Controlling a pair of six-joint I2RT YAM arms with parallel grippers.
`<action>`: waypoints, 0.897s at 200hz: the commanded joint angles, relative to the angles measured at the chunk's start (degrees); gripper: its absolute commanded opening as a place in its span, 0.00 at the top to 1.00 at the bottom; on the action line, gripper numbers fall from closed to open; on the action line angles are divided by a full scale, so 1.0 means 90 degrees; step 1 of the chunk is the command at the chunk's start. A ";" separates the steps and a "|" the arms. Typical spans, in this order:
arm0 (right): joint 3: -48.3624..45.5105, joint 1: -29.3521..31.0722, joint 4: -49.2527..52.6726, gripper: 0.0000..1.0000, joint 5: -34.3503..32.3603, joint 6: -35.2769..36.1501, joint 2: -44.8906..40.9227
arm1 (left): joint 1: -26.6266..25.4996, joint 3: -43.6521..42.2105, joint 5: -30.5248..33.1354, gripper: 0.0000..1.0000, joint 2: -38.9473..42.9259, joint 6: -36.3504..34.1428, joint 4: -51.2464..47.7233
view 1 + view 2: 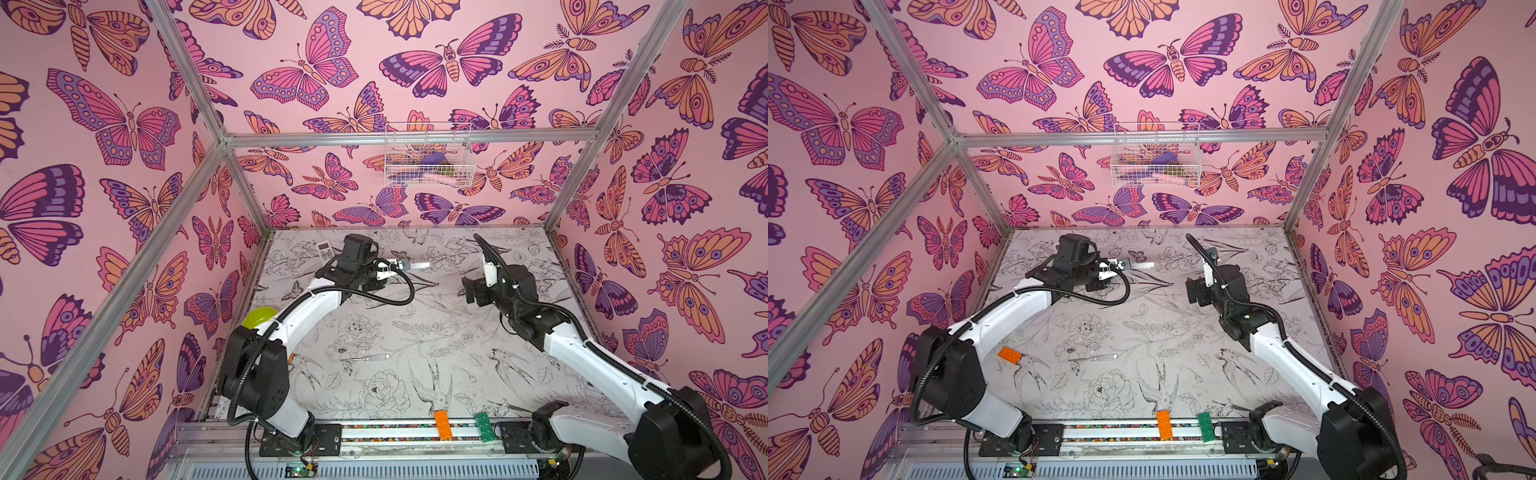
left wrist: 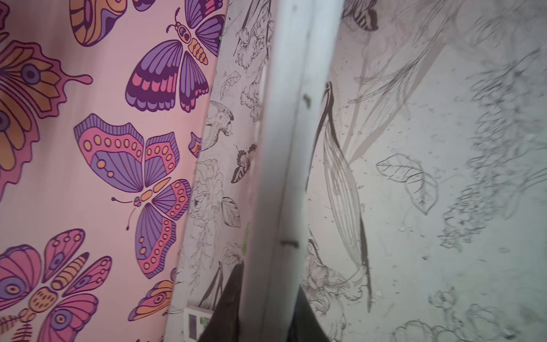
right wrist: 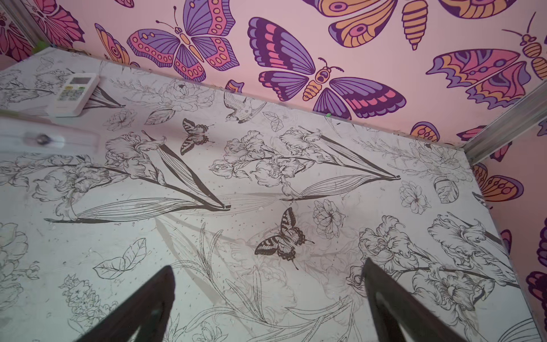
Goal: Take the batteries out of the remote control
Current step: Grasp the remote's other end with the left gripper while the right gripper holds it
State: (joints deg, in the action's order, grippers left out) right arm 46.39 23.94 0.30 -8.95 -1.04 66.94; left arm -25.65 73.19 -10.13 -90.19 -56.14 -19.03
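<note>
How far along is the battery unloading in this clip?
Done: nothing visible yet; no loose batteries on the table in both top views. In hand: the left end effector is shut on a slim white remote; the right end effector is open, empty. Left: getting the batteries out; the other remote lies untouched.

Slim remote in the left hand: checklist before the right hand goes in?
1. Left hand shut on slim white remote: ok.
2. Right hand open and empty: ok.
3. Remote opened: cannot tell.
4. Batteries in sight: not ok, none visible.
5. Screwdriver lying away from both arms: ok.
6. Other remote lying apart, near the far wall: ok.
</note>
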 commanded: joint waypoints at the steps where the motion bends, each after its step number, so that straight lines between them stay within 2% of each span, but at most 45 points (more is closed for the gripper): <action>1: 0.0313 -0.0111 0.0326 0.01 0.0442 -0.0101 -0.0112 | -0.0080 0.0294 -0.0526 0.85 0.0153 0.1120 -0.1326; 14: 0.0539 -0.0117 0.0682 0.01 0.0497 -0.0068 -0.0130 | -0.0087 0.0460 -0.0800 0.85 0.0224 0.1652 -0.1631; 28: 0.0799 -0.0120 0.1115 0.01 0.0880 0.0105 -0.0161 | -0.0179 0.0520 -0.1066 0.85 0.0309 0.2201 -0.1934; 65: 0.1106 -0.0121 0.1933 0.01 0.2581 0.1002 -0.0303 | -0.0256 0.0209 -0.1766 0.84 0.0616 0.3238 -0.2179; 96: 0.0754 -0.0115 0.1552 0.02 0.4183 0.1544 -0.0552 | -0.0246 -0.0295 -0.1964 0.84 0.0800 0.2907 -0.2213; 136: 0.1000 -0.0121 0.1294 0.07 0.5054 0.1530 -0.0124 | -0.0219 -0.0469 -0.1776 0.84 0.0888 0.2363 -0.2445; 179: 0.1707 -0.0111 0.1440 0.16 0.6367 0.1759 0.0865 | -0.0050 -0.0501 -0.2409 0.83 0.0985 0.2455 -0.2534</action>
State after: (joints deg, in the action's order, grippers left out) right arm 57.74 23.22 13.10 37.98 11.60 71.66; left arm -26.74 69.58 -27.05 -83.37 -33.34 -40.80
